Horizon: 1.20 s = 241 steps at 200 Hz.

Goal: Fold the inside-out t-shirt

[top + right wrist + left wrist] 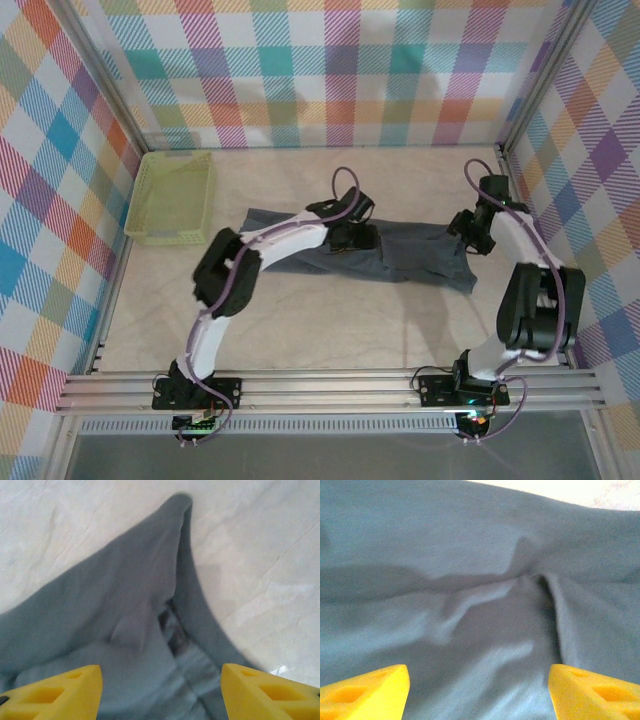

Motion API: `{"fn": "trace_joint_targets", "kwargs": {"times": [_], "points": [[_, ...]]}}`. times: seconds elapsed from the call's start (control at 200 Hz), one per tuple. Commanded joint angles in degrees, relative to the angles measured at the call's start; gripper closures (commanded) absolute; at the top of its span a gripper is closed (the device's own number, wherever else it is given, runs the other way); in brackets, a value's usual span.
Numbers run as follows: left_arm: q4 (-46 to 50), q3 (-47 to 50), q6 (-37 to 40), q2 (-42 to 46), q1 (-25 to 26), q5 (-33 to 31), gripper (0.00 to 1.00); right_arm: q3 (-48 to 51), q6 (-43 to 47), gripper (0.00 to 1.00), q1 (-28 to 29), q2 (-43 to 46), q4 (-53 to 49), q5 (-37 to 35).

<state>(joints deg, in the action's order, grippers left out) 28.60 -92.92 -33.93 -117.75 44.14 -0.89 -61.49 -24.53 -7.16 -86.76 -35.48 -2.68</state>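
Soft, limp, light cloth: the t-shirt (415, 258) will sag and bunch, so I'd pinch a hem or corner, not the middle. Left end effector (479, 692) has its jaws apart, wrinkled shirt body directly beneath. Right end effector (161, 692) is apart too, with a folded corner just ahead on the table (260, 555).

No words, labels, brand marks, numbers or signs can be read in any of the views. The slate-grey t-shirt (420, 258) shows plain cloth with no legible print or tag. The lime-green basket (176, 196) and the checked walls (330, 70) carry only colour and pattern.
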Motion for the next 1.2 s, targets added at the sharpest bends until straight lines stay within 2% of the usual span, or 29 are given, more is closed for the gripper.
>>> {"fn": "trace_joint_targets", "kwargs": {"times": [0.0, 0.065, 0.15, 0.345, 0.515, 0.59, 0.77, 0.875, 0.97, 1.125, 1.2], "points": [[-1.5, 8.7, 3.7, 8.9, -4.1, -3.9, 0.25, 4.7, 0.8, 0.37, 1.3, 4.0, 3.1, 9.6], [-3.2, 13.9, 3.8, 11.8, -6.8, -4.5, 0.25, 5.6, 1.4, 0.39, 3.1, 4.2, 5.3, 14.1], [-5.7, 20.0, 3.5, 14.4, -11.3, -3.6, 0.25, 4.0, 0.8, 0.43, 5.8, 1.6, 4.7, 14.8], [-11.8, 30.5, 3.4, 18.3, -18.8, -2.4, 0.22, 0.6, -3.0, 0.51, 5.9, -10.1, 5.1, 7.4], [-14.9, 35.8, 2.5, 17.5, -24.3, -0.5, 0.18, -4.5, -4.3, 0.51, 3.0, -19.7, 5.0, 2.5], [-15.3, 38.1, 1.8, 18.1, -26.4, -0.2, 0.17, -7.0, -3.9, 0.51, 1.2, -21.9, 4.2, 3.4], [-14.3, 40.4, 3.0, 21.4, -27.5, -1.3, 0.13, -9.4, -1.3, 0.35, 0.9, -19.8, 1.7, 3.4], [-13.2, 38.8, 3.8, 22.7, -27.5, 0.7, 0.11, -8.4, 0.0, 0.24, 0.8, -15.4, 0.5, 4.3], [-10.1, 36.4, 4.6, 23.9, -27.5, 1.5, 0.09, -7.8, 1.9, 0.15, 0.9, -11.3, -1.5, 1.9], [-6.8, 32.7, 5.5, 24.6, -27.5, 0.8, 0.08, -9.1, 4.5, 0.07, 0.7, -11.4, -6.2, -4.5], [-6.3, 31.8, 5.3, 24.2, -27.6, 0.3, 0.08, -9.7, 4.8, 0.05, 0.6, -13.6, -7.3, -5.1]]}}
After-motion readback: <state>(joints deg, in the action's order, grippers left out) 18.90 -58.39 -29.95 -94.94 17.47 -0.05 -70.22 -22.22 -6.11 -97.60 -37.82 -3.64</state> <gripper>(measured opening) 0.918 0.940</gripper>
